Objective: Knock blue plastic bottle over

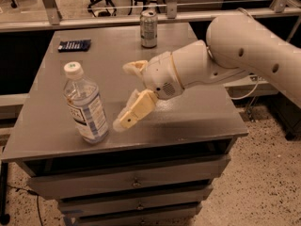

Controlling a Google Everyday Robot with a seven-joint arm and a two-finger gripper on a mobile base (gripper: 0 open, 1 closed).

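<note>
The blue plastic bottle (85,105) is clear and bluish with a white cap and a printed label. It stands upright near the front left of the grey table (197,121). My gripper (123,96) is just to the right of the bottle, low over the table. Its fingers are spread open and hold nothing. The lower fingertip (120,122) is a small gap from the bottle's lower body and does not touch it. The white arm reaches in from the right.
A silver drink can (149,28) stands at the table's back edge. A flat dark blue object (74,45) lies at the back left. Drawers sit under the tabletop. Office chairs and a rail are behind the table.
</note>
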